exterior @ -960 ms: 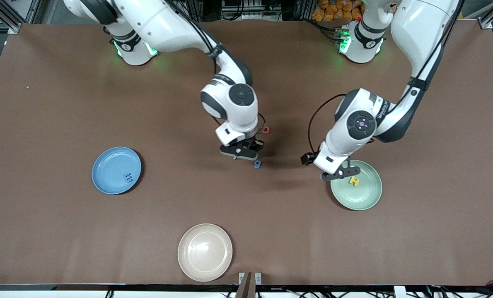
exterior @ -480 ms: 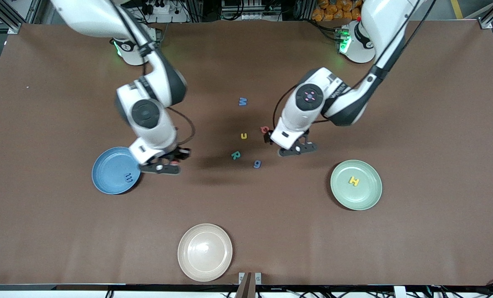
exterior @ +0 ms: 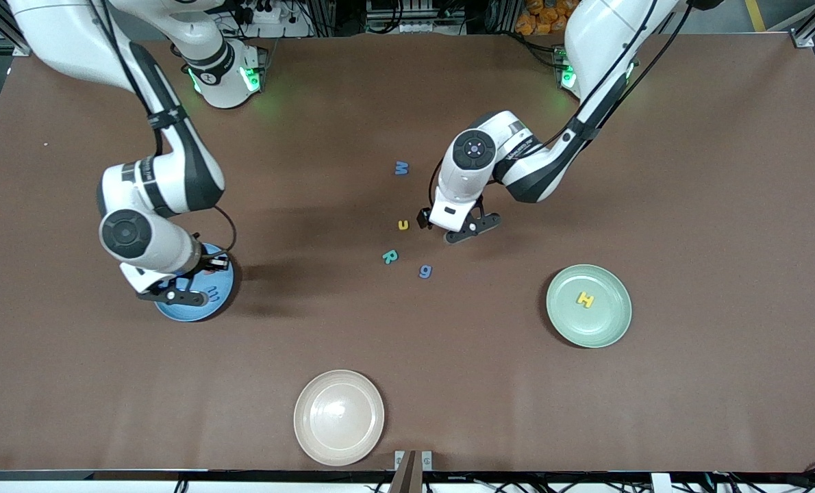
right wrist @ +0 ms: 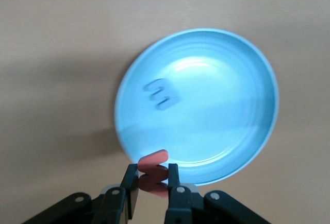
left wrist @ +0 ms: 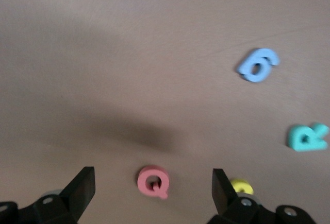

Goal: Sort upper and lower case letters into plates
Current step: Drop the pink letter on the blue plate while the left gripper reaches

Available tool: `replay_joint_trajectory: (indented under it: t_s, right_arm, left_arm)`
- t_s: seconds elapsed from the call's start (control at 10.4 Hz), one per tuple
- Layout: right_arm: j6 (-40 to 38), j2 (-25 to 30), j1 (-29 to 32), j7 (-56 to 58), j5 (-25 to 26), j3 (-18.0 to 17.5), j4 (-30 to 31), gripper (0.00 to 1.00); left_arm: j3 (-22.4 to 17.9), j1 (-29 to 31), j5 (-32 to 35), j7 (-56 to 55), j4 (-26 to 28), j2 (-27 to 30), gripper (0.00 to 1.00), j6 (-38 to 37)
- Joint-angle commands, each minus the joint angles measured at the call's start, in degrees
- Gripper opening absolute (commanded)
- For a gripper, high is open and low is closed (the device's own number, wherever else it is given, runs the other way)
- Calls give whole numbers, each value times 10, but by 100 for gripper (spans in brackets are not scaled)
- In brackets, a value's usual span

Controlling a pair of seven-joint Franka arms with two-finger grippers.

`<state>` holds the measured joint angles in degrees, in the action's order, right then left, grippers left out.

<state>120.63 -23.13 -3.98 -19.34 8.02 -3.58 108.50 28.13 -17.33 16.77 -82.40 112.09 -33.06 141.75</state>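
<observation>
A small red letter (right wrist: 153,175) is sitting pinched between the fingers of the right gripper (right wrist: 153,192), which is clenched on it and hanging over the sky blue plate (right wrist: 247,126) toward the right arm's end of the table; its shape cannot be read from the wrist view. A blue m (right wrist: 161,93) is lying flat inside that same plate. In the front view the right gripper (exterior: 174,296) is covering part of the blue plate (exterior: 219,301). Out in the middle of the table the loose letters are lying apart from one another: a blue M (exterior: 401,168) farthest from the front camera, a yellow u (exterior: 403,224) nearer, then a teal R (exterior: 390,257) and a blue g (exterior: 425,271) nearest. The left gripper (left wrist: 153,193) is hovering with its fingers spread wide and holding nothing, directly over a red Q (left wrist: 153,181) that is lying on the bare brown table (exterior: 585,171); in the front view this gripper (exterior: 464,229) is hiding the Q. The pale mint green plate (exterior: 613,322) is sitting toward the left arm's end, with a yellow H (exterior: 586,299) lying in it. A cream-beige plate (exterior: 339,418) is resting nearest the front camera.
</observation>
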Motion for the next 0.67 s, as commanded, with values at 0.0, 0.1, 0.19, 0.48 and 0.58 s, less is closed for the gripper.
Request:
replay_joint_trajectory:
  t_s: [0.0,0.1,0.19,0.48,0.58]
  right_arm:
    - [21,-11,1,48,-29,26,7,0]
    - [48,-21,-3,75,-29,47,12,0]
    - [82,-24,-4,104,-29,61,28,17]
    - [91,-16,-16,129,-54,69,32,100]
    - [85,-4,-32,119,-57,69,30,100]
  left_arm:
    - [-3,-2,77,-120,8,-31,100,28]
    - [-3,-2,94,-150,5,-37,100,28]
    - [-3,-6,100,-160,3,-41,100,28]
    - [-3,-23,100,-202,-13,-48,100,28]
    - [-3,-29,100,-202,-14,-48,100,28]
